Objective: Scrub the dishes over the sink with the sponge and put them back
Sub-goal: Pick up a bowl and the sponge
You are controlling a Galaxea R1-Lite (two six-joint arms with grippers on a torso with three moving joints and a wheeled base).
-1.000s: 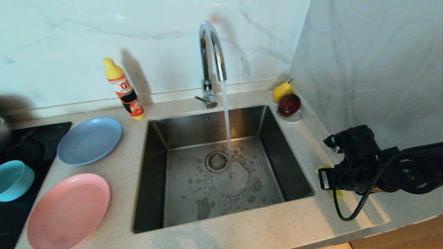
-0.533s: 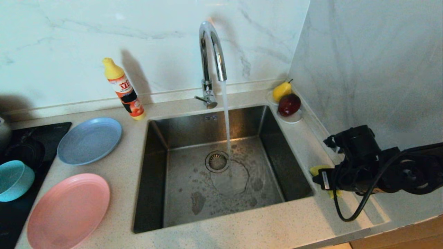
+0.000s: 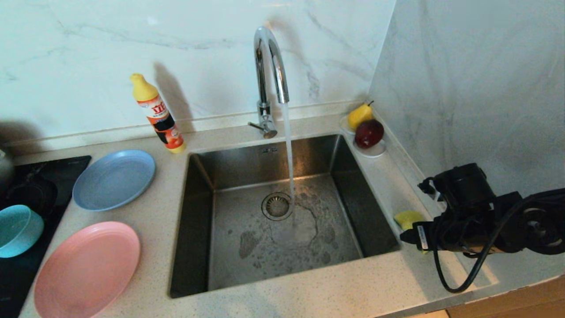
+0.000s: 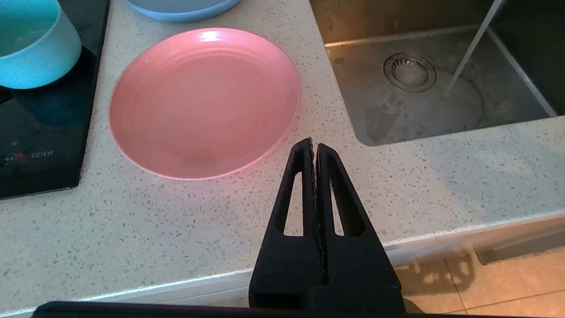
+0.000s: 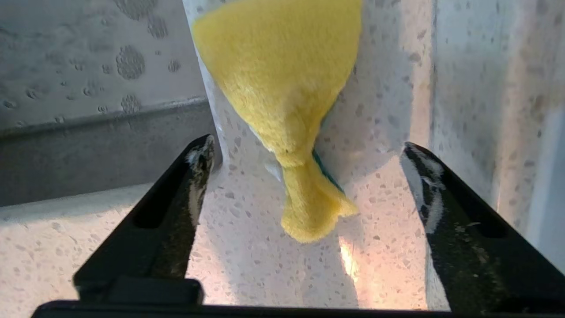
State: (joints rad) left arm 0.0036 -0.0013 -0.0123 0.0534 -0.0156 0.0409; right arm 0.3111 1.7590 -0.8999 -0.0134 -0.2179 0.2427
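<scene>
The yellow sponge [image 3: 408, 218] [image 5: 282, 88] lies crumpled on the counter just right of the sink [image 3: 371, 212], a green edge showing beneath it. My right gripper [image 3: 412, 230] [image 5: 306, 148] hovers over it, open, its fingers wide on either side and not touching it. The pink plate [image 3: 87, 269] [image 4: 205, 101], the blue plate [image 3: 114, 179] [image 4: 181, 5] and the teal bowl [image 3: 17, 229] [image 4: 33, 44] rest left of the sink. My left gripper [image 4: 312, 143] is shut and empty above the counter's front edge, near the pink plate.
Water runs from the chrome tap [image 3: 267, 66] onto the sink floor just right of the drain [image 3: 276, 206]. A dish-soap bottle [image 3: 159, 115] stands behind the blue plate. A pear [image 3: 359, 115] and a red apple [image 3: 368, 133] sit on a white saucer [image 3: 374, 153] in the back corner. A black cooktop [image 3: 26, 185] lies under the bowl.
My right gripper has opened and let go of the sponge, then drawn back a little to the right. More of the sponge now shows on the counter.
</scene>
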